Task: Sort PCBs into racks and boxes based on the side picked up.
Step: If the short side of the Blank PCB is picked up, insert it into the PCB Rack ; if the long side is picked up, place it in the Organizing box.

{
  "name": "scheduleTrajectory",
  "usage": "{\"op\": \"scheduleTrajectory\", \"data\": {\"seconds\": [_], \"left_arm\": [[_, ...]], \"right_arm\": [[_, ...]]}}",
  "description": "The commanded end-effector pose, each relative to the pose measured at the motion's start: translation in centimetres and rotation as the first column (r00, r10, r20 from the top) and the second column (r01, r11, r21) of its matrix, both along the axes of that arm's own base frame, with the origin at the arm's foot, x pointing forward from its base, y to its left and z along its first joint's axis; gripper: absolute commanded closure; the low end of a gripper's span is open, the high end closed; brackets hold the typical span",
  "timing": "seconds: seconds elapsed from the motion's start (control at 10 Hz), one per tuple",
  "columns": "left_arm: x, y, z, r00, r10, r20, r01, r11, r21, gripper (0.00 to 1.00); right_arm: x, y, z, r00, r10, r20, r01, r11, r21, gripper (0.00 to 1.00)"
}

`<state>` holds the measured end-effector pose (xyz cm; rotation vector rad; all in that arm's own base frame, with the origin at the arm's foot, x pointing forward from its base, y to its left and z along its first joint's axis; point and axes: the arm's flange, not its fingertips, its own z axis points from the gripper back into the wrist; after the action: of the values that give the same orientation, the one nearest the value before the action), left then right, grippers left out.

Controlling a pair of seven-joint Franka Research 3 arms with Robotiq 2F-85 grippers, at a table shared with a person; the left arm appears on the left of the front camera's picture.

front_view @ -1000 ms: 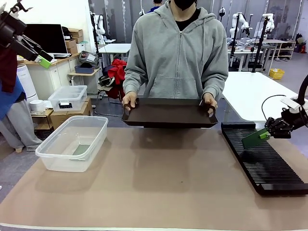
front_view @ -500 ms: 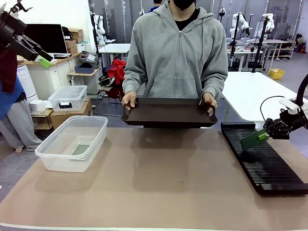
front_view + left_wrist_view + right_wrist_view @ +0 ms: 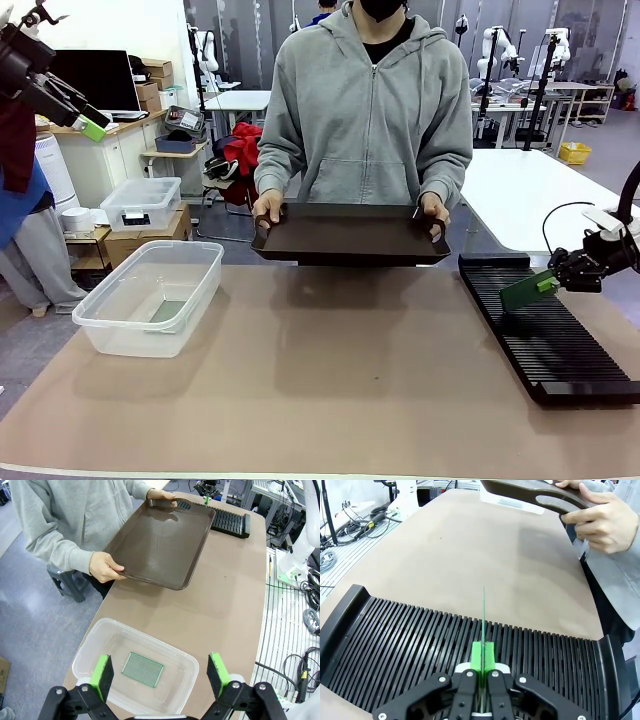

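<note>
My right gripper point(image 3: 548, 283) is shut on a green PCB point(image 3: 522, 291), held on edge just above the middle of the black slotted rack point(image 3: 545, 335). The right wrist view shows this PCB point(image 3: 483, 615) edge-on, rising from the gripper point(image 3: 483, 652) over the rack's slots point(image 3: 410, 650). A clear box point(image 3: 150, 297) sits at the table's left with a second PCB point(image 3: 143, 669) lying flat inside. My left gripper point(image 3: 90, 125) hangs open high at the far left; in its own view it stands point(image 3: 161, 665) above the box point(image 3: 100, 630).
The person holds a dark brown tray point(image 3: 350, 240) by both handles over the table's far edge; it shows bare inside point(image 3: 160, 540). A small lidded clear box point(image 3: 140, 203) stands off the table at left. Brown tabletop lies open between box and rack.
My right gripper has stayed practically still with the PCB over the rack. The left arm and the tray have stayed still.
</note>
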<state>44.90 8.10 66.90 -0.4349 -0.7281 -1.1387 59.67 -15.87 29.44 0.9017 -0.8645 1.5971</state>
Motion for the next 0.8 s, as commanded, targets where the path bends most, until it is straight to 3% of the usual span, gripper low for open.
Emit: {"op": "scheduleTrajectory", "data": {"seconds": [0.0, 0.7], "left_arm": [[0.00, -0.05, -0.03, 1.000, 0.001, -0.001, -0.001, 1.000, 0.004, 0.00], [0.00, -0.05, -0.03, 1.000, 0.001, -0.001, -0.001, 1.000, 0.004, 0.00]], "right_arm": [[0.12, 0.22, 0.24, 1.000, 0.002, 0.006, -0.002, 1.000, -0.009, 0.98], [0.46, 0.17, -0.62, 1.000, 0.012, 0.005, -0.012, 0.999, 0.037, 0.98]]}}
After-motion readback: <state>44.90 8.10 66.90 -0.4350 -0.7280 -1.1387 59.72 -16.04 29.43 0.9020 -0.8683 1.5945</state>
